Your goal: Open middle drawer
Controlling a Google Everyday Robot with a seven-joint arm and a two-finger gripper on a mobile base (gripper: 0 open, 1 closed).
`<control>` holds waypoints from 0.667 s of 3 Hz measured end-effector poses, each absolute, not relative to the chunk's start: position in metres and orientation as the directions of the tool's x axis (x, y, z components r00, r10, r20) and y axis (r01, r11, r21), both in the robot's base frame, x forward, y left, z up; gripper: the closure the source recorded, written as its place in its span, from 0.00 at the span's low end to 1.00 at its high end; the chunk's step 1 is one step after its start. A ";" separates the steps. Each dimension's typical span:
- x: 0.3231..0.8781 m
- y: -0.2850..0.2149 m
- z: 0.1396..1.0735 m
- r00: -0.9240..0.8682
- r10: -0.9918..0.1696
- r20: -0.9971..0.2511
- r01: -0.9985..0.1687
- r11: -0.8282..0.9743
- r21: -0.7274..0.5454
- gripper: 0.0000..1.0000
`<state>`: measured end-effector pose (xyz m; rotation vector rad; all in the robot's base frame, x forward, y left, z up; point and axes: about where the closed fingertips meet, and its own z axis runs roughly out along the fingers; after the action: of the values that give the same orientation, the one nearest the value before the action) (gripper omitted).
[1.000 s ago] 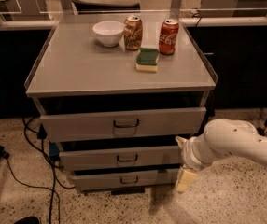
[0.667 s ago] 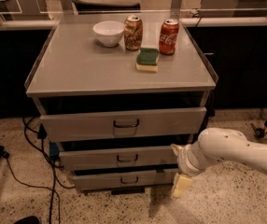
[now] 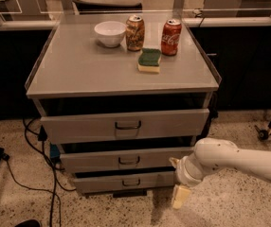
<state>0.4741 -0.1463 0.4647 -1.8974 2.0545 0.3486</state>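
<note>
The middle drawer (image 3: pixel 102 159) is a grey front with a small dark bar handle (image 3: pixel 129 161), set between the taller top drawer (image 3: pixel 78 126) and the small bottom drawer (image 3: pixel 107 182). All three stand slightly out from the cabinet. My white arm (image 3: pixel 235 161) comes in from the right. My gripper (image 3: pixel 177 179) is at the right end of the middle and bottom drawer fronts, to the right of the handle, with one pale finger (image 3: pixel 180 196) hanging down and another (image 3: pixel 174 162) near the middle drawer's right edge.
On the cabinet top (image 3: pixel 78 70) stand a white bowl (image 3: pixel 110 33), two cans (image 3: pixel 135 32) (image 3: pixel 171 37) and a green-and-yellow sponge (image 3: pixel 149 60). Black cables (image 3: pixel 31 141) lie on the floor at the left. A wheeled stand leg (image 3: pixel 270 126) is at the right.
My arm and gripper have moved down and a little left, closer to the right end of the middle drawer front. The drawers have not moved.
</note>
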 end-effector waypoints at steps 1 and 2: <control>0.478 -0.145 0.462 -0.042 -0.914 -0.403 -0.993 0.082 -0.082 0.00; 0.484 -0.140 0.463 0.027 -0.905 -0.426 -0.979 0.062 -0.193 0.00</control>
<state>0.4837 -0.1404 0.4628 -1.8746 1.9097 0.2281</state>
